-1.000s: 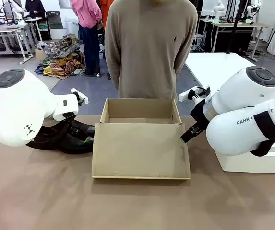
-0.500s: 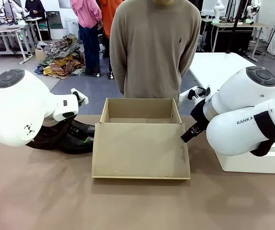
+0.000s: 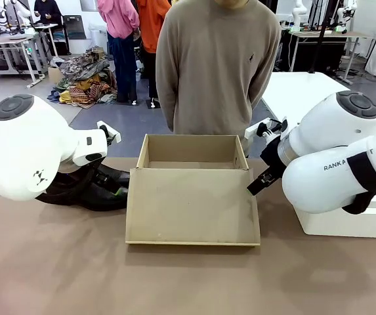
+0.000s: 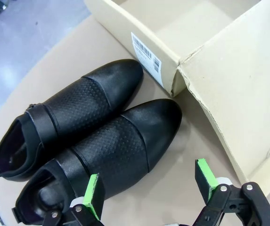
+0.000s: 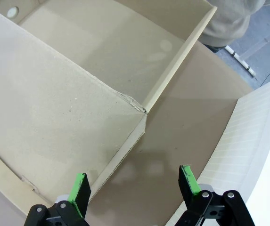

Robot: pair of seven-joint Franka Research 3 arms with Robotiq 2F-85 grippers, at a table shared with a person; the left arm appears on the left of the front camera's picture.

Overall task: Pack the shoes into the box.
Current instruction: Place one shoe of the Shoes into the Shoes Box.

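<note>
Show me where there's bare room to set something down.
Widest bare patch: the near strip of table, in front of the box's lowered lid. The box floor is bare too. Crowded: the shoes lie close by its left side; only a narrow gap separates it from the white box.

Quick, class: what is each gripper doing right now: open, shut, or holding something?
Left gripper: open, holding nothing, by the shoes.
Right gripper: open, holding nothing, by the box.
</note>
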